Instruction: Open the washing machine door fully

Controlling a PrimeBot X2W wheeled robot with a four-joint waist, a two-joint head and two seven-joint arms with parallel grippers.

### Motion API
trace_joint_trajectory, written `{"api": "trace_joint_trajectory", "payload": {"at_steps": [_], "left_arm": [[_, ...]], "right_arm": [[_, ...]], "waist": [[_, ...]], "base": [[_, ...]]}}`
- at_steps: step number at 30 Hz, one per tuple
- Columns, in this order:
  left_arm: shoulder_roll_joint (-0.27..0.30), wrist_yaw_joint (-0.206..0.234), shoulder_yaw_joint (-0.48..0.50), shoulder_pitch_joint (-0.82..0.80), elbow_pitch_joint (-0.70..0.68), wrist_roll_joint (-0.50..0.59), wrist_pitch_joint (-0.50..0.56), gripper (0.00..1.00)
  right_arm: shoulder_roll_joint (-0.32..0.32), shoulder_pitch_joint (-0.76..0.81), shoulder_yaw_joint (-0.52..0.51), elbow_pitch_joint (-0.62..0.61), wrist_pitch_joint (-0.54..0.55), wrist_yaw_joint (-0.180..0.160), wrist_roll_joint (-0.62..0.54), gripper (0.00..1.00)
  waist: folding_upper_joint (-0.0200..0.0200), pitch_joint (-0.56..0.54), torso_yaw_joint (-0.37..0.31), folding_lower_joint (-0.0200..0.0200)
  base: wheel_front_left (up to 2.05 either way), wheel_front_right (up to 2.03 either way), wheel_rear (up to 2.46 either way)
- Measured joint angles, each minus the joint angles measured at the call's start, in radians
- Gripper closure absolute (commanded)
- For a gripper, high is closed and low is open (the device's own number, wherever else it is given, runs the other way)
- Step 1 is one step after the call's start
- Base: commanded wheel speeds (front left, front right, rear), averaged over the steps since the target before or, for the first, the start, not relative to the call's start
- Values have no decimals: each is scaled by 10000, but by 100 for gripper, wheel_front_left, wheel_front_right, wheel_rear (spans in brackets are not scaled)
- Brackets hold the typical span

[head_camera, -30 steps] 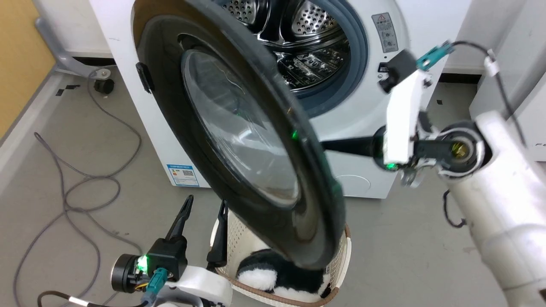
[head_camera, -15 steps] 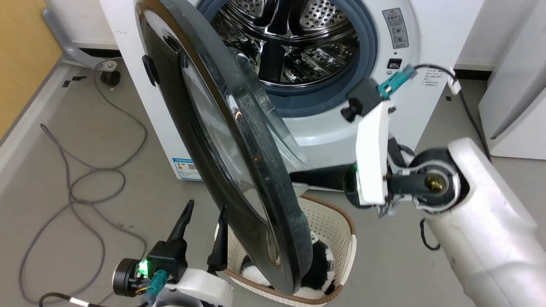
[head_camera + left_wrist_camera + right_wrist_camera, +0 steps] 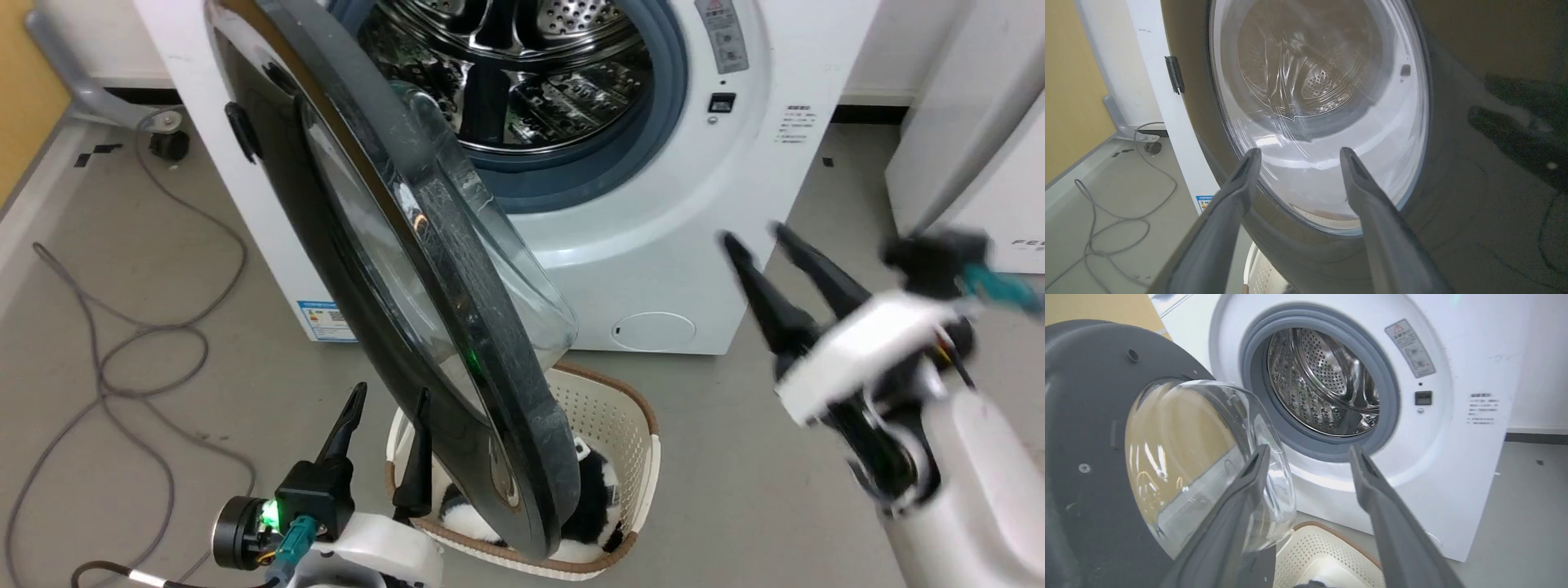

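Note:
The washing machine door (image 3: 498, 384) stands swung out from its left hinge, nearly edge-on in the head view, its clear glass bowl (image 3: 498, 269) bulging toward the drum mouth (image 3: 522, 90). My left gripper (image 3: 390, 396) is open at the lower left, just outside the door's outer face, holding nothing. The left wrist view shows that gripper (image 3: 1300, 152) open before the door (image 3: 1323, 94). My right gripper (image 3: 753, 234) is open and blurred, off to the right and well apart from the door. The right wrist view has this gripper (image 3: 1309, 449) open, facing the door (image 3: 1086, 416) on its inner side and the drum mouth (image 3: 1327, 384).
A white perforated basket (image 3: 629, 408) with a black-and-white plush item (image 3: 592, 498) sits on the floor under the door's lower edge. A grey cable (image 3: 122, 351) loops over the floor at left. Another white appliance (image 3: 963, 122) stands at right.
My right gripper has come out from behind the door's edge and swung right, its fingers now pointing up toward the machine. The door has swung further open. The head camera shifted.

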Motion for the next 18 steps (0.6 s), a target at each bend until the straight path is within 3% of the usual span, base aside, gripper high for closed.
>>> {"api": "trace_joint_trajectory", "payload": {"at_steps": [6, 14, 18], "left_arm": [[13, 42, 111, 1, 44, -2, 0, 0], [44, 44, 238, 42, 146, -15, 0, 0], [61, 46, 288, 105, 174, -15, 0, 0]], "right_arm": [[721, 1915, -1802, -230, -2034, 0, -2180, 0], [1611, 4558, -4295, -1394, -3026, 0, -4295, 0], [1655, 5200, -4784, -2255, -3283, 0, -5170, 0]], "waist": [[0, -133, -209, -1], [0, -437, -398, 0], [0, -496, -459, 0]], "base": [[0, 0, 0], [0, 0, 0], [0, 0, 0]]}}
